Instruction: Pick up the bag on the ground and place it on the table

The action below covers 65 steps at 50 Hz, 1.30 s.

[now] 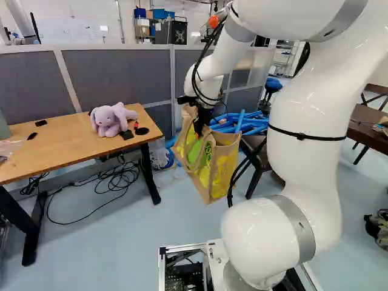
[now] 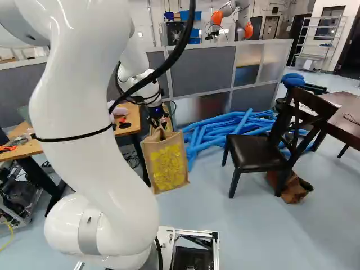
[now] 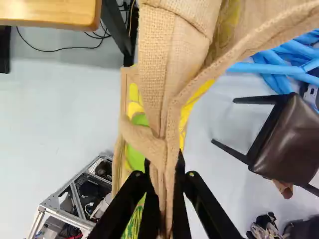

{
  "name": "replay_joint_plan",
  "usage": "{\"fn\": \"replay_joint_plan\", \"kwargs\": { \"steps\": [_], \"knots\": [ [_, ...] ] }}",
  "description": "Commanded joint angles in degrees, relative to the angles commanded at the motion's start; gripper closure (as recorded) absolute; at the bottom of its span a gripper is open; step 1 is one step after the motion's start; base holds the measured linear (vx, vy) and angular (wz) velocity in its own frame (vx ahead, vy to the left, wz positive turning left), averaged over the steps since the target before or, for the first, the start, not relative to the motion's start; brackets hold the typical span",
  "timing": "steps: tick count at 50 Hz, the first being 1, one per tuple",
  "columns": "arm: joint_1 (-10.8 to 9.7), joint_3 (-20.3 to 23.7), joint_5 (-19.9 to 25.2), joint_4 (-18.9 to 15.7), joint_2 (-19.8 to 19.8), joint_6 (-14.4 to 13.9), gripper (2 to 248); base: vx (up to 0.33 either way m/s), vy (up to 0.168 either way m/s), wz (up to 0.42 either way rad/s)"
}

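surface (image 1: pixel 71 144) lies left of the bag (image 1: pixel 219 173) in the left base view. bag hangs below the claw (image 3: pixel 164 162), bottom seemingly lower than the tabletop: likely raise, then swing left. claw pinches the gathered handles (image 3: pixel 144 143).

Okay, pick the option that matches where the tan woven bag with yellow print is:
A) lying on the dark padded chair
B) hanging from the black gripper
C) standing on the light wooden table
B: the bag hangs with fabric at its top pinched between the two fingers of the gripper.
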Motion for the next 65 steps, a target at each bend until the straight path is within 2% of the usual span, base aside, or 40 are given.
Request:
{"fn": "replay_joint_plan", "kwargs": {
  "steps": [22, 65],
  "knots": [
    [-0.2, -1.9, -2.1, 2.3, 1.9, 0.0, 227, 0.000, 0.000, 0.000],
    [-0.6, -6.5, -11.3, 8.5, 4.6, 0.0, 227, 0.000, 0.000, 0.000]
  ]
}}
